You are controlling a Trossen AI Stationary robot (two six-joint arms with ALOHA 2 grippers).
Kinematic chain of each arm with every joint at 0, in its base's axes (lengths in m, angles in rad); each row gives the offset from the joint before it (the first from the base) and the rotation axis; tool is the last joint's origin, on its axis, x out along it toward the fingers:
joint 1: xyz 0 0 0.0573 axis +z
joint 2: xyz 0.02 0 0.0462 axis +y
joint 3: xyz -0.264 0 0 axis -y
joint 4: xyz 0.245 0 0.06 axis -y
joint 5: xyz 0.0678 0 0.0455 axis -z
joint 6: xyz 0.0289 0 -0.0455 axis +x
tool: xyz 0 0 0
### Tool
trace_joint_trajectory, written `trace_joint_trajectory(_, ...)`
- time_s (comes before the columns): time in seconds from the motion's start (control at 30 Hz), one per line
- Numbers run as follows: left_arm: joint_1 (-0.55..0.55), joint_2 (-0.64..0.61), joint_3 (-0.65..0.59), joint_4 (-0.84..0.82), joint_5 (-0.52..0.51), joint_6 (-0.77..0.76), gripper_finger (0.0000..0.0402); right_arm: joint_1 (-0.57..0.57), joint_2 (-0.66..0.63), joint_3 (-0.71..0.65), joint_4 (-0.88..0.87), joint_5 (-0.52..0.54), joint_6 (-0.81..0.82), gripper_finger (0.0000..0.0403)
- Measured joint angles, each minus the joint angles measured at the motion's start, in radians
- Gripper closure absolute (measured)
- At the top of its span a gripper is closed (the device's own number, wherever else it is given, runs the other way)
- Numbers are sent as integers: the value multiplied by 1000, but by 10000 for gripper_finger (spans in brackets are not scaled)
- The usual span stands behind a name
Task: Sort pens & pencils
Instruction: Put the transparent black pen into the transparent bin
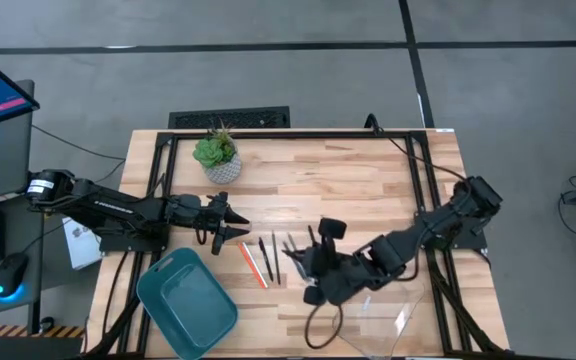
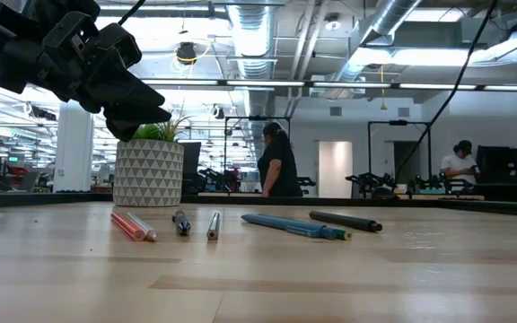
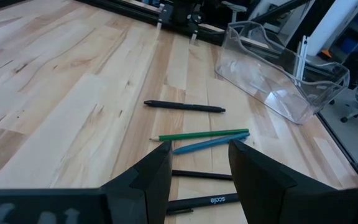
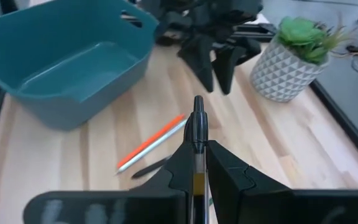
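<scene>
Black and slim, a pen [image 4: 197,134] is pinched upright in the right end effector [image 4: 197,163], lifted off the wooden surface [image 1: 368,190], presumably for sorting. The left end effector [image 1: 230,222] is held spread (waiting) beside the remaining pens and pencils [image 1: 256,262].

The pens and pencils lay loose on the table [image 1: 368,180], near its middle, between the two hands. An orange-red pencil [image 1: 253,265] lay farthest left, flat, with a pale stick touching its side. Right of it lay two thin black pens [image 1: 265,257], roughly parallel and a little apart. In the left wrist view a green pencil [image 3: 201,134] and a teal-blue pen [image 3: 211,142] lay side by side, nearly touching, with another black pen [image 3: 185,106] beyond them. One black pen [image 4: 197,140] was clamped upright between the closed fingers of the right hand [image 4: 197,163].
</scene>
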Motion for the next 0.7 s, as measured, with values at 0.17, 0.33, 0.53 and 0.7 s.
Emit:
trace_joint_trajectory(0.17, 0, 0, 0, -13, 0, 0, 252, 54, 0, 0, -38, 4, 44, 344)
trace_joint_trajectory(0.33, 0, 0, 0, -12, 0, 0, 252, 116, -1, 0, -72, 76, 102, 344)
trace_joint_trajectory(0.53, 0, 0, 0, -12, 0, 0, 252, 214, -29, 2, -199, 196, 275, 344)
trace_joint_trajectory(0.7, 0, 0, 0, -11, 0, 0, 252, 300, -35, 2, -274, 237, 387, 344)
